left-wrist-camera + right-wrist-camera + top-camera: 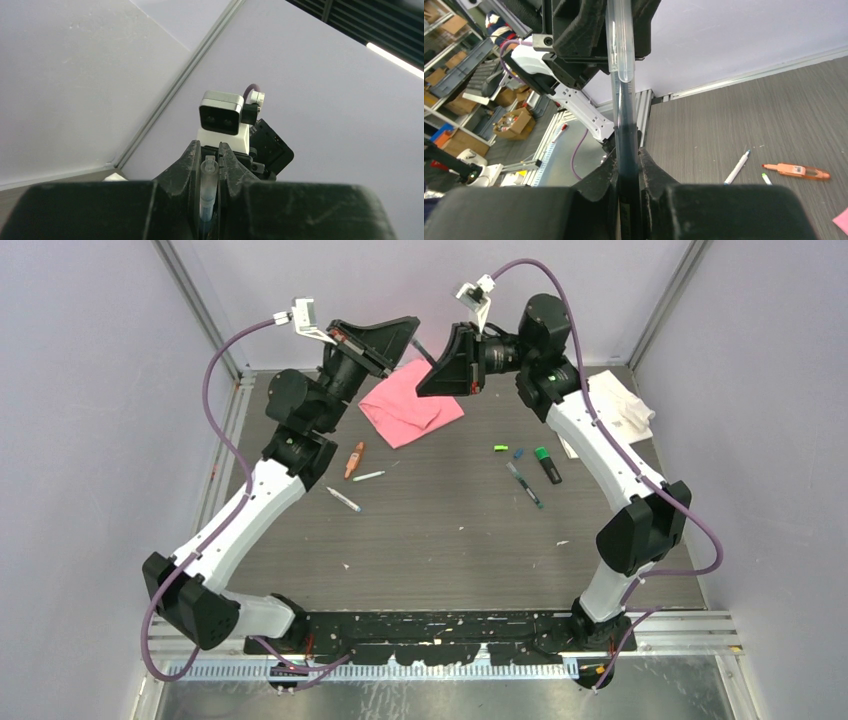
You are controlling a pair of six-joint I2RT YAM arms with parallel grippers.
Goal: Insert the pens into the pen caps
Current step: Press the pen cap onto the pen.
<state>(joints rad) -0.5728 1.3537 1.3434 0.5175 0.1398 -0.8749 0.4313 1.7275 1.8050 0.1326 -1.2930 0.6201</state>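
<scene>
A: What's the right gripper [628, 167] got?
B: It's clamped narrow on a dark pen [625, 125], whose tip meets the clear cap [620, 45] pinched in the left gripper [210, 146]. Both are raised above the pink cloth [405, 405].
A: The risk?
B: Misalignment, I'd say. Pushed off-axis, the pen could jam on the rim or slip back through the fingers, and the cap might pop free. The orange marker [354, 459] lies on the left arm's side of the cloth.
</scene>
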